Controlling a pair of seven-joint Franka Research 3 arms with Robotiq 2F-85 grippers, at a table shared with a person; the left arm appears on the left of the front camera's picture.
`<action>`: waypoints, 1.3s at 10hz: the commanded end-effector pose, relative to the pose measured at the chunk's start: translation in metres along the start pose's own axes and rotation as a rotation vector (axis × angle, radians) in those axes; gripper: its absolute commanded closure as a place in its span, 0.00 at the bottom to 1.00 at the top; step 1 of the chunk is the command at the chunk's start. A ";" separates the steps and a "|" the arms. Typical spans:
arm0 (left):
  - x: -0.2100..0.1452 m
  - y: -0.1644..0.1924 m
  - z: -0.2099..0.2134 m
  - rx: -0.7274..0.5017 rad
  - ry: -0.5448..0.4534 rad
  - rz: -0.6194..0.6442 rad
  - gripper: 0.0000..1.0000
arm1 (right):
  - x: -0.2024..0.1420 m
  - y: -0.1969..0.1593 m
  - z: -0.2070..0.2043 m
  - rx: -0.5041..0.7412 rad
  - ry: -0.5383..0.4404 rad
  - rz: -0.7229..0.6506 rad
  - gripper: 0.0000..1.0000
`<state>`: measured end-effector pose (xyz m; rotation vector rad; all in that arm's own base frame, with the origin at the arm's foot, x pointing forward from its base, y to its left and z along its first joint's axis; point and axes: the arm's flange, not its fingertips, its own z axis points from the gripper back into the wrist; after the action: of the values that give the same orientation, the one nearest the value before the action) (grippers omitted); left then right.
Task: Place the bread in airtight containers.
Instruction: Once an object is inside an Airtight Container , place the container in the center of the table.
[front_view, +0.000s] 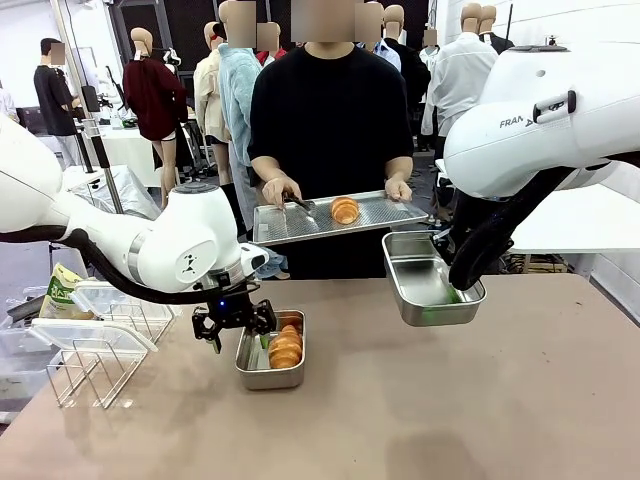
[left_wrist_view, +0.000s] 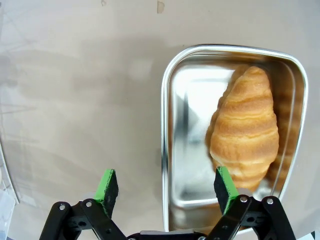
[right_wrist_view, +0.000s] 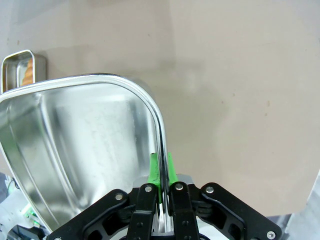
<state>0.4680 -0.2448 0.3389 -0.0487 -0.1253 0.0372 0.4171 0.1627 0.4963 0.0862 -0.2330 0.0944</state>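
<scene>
Now the left gripper (front_view: 238, 328) hangs wide open over the edge of the table tin (front_view: 270, 380), where one roll (front_view: 285, 350) lies long-ways. A second roll (front_view: 345, 210) sits on the person's tray (front_view: 290, 228). Just right of it and lower, the right gripper (right_wrist_view: 161, 172) pinches the rim of the empty tin (front_view: 400, 270), so that arm is nearer.

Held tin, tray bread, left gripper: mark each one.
held tin (front_view: 416, 276), front view, bare inner floor
tray bread (front_view: 345, 210), front view, middle of crust
left gripper (left_wrist_view: 166, 186), left wrist view, midway between fingertips
</scene>
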 end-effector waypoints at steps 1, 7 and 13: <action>0.001 0.001 -0.006 0.005 -0.001 -0.007 0.00 | 0.000 0.000 0.003 0.005 -0.005 0.001 1.00; 0.001 0.001 -0.006 0.005 -0.001 -0.007 0.00 | 0.000 0.000 0.003 0.005 -0.005 0.001 1.00; -0.023 0.041 0.122 -0.045 -0.116 -0.174 0.00 | 0.000 0.000 0.003 0.005 -0.005 0.001 1.00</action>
<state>0.4443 -0.2139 0.4403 -0.0459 -0.2352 -0.0704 0.4170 0.1627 0.4966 0.0860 -0.2338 0.0943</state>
